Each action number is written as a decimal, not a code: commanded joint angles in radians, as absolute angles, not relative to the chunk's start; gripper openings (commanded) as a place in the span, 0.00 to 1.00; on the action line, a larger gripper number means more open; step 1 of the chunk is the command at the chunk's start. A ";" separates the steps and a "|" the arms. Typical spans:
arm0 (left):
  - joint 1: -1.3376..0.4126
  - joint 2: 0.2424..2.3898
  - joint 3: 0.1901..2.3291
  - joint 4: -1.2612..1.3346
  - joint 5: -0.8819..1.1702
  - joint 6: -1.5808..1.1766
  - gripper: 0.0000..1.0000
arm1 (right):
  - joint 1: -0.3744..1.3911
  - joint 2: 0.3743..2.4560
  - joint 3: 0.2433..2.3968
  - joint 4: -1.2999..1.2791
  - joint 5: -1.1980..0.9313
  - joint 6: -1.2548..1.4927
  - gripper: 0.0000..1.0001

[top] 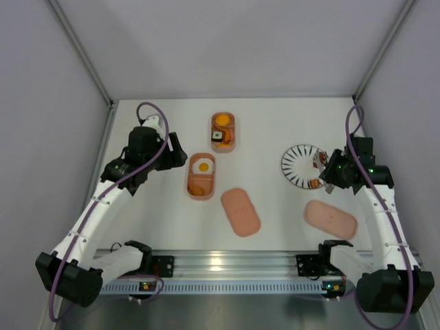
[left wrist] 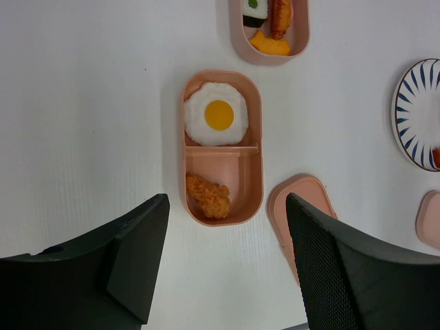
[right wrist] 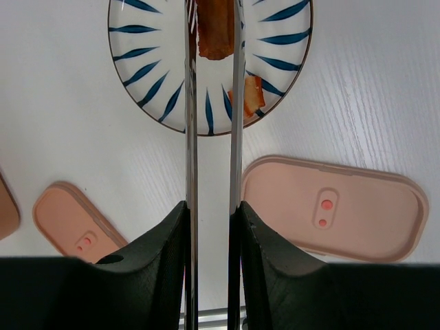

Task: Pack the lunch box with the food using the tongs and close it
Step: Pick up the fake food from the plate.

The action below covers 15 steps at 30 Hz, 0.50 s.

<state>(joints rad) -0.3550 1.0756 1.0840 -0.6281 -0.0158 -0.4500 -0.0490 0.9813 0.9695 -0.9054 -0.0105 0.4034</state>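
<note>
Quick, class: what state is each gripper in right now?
Left gripper: open, holding nothing.
Right gripper: closed on the tongs.

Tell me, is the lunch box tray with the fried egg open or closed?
Open: the tray shows its fried egg uncovered, and a lid lies on the table beside it.

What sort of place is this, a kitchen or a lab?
Likely a robot test booth: plain grey walls around a white table, a left arm and right arm mounted on a metal rail, and a toy-like fried egg.
</note>
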 commanded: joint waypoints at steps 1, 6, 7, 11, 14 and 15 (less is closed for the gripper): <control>-0.351 1.071 1.085 -0.581 -0.020 -0.443 0.74 | -0.067 0.977 1.026 -0.867 -0.029 0.388 0.13; -0.350 1.071 1.085 -0.583 -0.021 -0.445 0.74 | -0.067 0.970 1.022 -0.867 -0.069 0.384 0.12; -0.350 1.072 1.085 -0.583 -0.021 -0.445 0.74 | -0.067 0.969 1.022 -0.867 -0.078 0.382 0.11; -0.350 1.074 1.083 -0.583 -0.021 -0.446 0.74 | -0.066 0.968 1.028 -0.868 -0.120 0.376 0.09; -0.350 1.074 1.083 -0.581 -0.023 -0.445 0.74 | -0.064 0.968 1.038 -0.870 -0.153 0.374 0.09; -0.350 1.075 1.085 -0.583 -0.023 -0.446 0.74 | -0.061 0.968 1.043 -0.870 -0.170 0.374 0.09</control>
<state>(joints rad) -0.3550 1.0760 1.0840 -0.6281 -0.0158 -0.4500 -0.0490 0.9825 0.9714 -0.9051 -0.1101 0.3920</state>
